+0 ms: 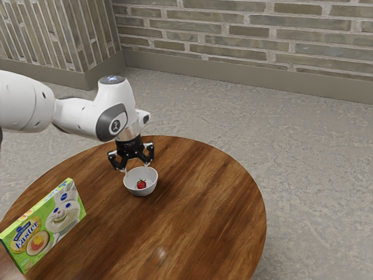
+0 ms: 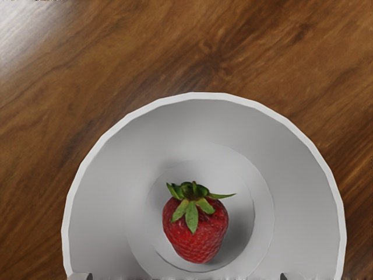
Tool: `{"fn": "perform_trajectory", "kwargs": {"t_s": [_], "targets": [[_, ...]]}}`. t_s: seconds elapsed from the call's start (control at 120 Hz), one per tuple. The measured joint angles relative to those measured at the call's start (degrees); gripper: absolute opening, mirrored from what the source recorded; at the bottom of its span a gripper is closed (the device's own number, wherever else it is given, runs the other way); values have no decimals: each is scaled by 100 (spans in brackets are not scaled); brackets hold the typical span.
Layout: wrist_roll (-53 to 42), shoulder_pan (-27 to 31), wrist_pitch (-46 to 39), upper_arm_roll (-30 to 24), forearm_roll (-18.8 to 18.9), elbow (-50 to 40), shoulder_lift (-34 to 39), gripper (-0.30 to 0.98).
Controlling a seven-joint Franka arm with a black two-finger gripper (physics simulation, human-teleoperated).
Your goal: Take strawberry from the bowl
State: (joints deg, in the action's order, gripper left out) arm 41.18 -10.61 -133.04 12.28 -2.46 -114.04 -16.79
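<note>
"Over the white bowl (image 2: 297, 192), how to read the black gripper (image 1: 136, 168)?"

"As released; points down, with fingertips spread well apart near the rim; hard to tell whether touching it."

"And the strawberry (image 2: 195, 233)?"

"Down inside the bowl, resting on the bottom, below the fingertips; shows red flesh and a green leafy cap."

"Anything beside that?"

"Yes; see the green box (image 1: 55, 219) marked 'Easter', with a white cartoon figure on the front; stands upright on the round wooden table (image 1: 204, 216), well apart from the bowl, toward the exterior view's left."

"And farther out?"

"Look past the table's edge; find grey floor (image 1: 309, 157), then a brick wall (image 1: 245, 29); note too the white arm (image 1: 81, 114), reaching in from the exterior view's left."
</note>
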Motion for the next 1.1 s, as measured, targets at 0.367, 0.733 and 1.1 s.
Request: {"fn": "perform_trajectory", "kwargs": {"t_s": [0.367, 0.733, 1.1], "targets": [[-247, -5, -77, -24, 7, -97, -151, 38], [-464, 6, -168, -16, 11, 130, -436, 38], [-752, 112, -293, 37, 9, 318, -682, 37]]}}
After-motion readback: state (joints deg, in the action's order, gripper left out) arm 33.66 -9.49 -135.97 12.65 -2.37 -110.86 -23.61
